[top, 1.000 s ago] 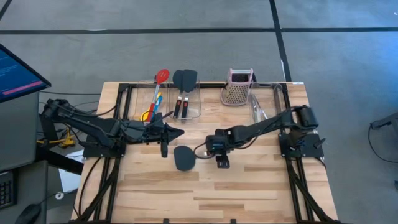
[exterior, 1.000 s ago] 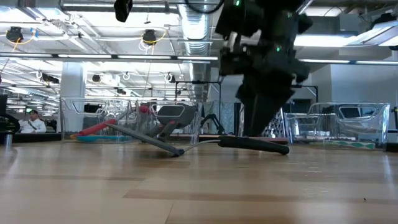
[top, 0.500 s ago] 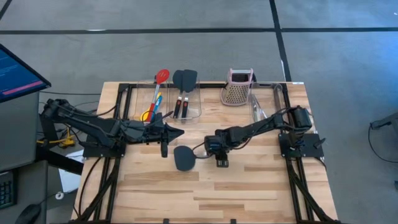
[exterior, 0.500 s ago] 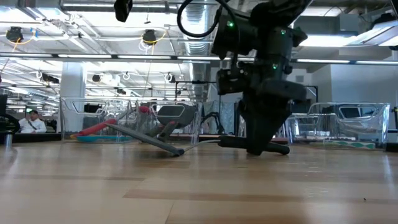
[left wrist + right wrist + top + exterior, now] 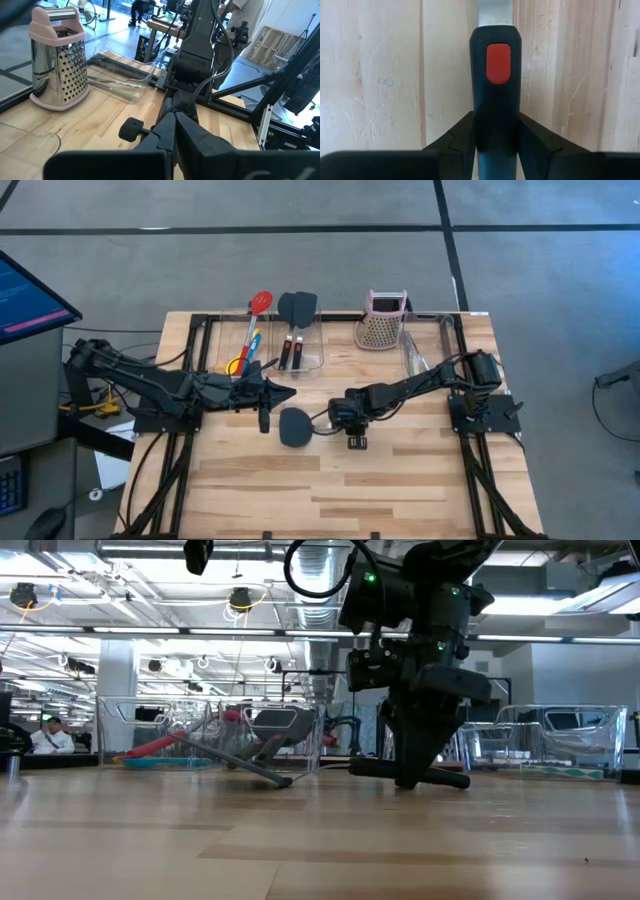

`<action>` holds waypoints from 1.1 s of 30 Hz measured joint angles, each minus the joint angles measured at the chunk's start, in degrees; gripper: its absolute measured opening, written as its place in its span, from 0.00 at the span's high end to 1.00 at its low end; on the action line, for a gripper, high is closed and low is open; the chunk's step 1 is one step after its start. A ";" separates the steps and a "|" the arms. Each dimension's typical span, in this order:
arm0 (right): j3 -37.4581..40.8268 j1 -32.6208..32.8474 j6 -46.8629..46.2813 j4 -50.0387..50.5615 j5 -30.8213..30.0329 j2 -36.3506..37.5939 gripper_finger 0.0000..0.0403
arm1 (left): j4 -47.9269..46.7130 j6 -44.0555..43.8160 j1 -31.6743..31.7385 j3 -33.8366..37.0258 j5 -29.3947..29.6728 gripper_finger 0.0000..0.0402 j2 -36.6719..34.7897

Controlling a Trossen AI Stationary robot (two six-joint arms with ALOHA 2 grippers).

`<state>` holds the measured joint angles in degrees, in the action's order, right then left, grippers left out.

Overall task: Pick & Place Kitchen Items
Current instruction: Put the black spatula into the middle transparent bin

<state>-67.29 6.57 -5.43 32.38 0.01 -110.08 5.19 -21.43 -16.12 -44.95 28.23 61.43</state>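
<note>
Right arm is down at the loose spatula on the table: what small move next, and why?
Probably lift straight up. The right gripper has its jaws against both sides of the spatula handle, and the spatula lies flat on the table.

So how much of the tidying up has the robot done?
Two spatulas and some spoons already sit in the clear bins, and tongs in another. The right gripper is clamped around the last spatula's handle, which lies on the table. It still needs lifting and putting away. The left gripper waits shut.
</note>
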 joint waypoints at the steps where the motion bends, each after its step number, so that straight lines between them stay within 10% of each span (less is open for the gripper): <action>1: 0.00 0.00 -0.02 0.00 0.00 0.00 0.73 | 0.02 0.00 0.00 0.00 0.00 1.00 0.00; 16: 0.05 -0.05 -0.20 0.94 0.00 0.98 0.75 | 0.04 0.00 0.00 0.00 -0.01 1.00 0.00; 33: -0.17 -3.36 -3.11 6.80 -4.24 18.03 0.75 | 0.57 0.00 0.01 0.00 0.01 1.00 0.02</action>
<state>-67.46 3.21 -8.54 39.18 -4.22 -92.06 5.77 -21.43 -16.11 -44.95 28.24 61.45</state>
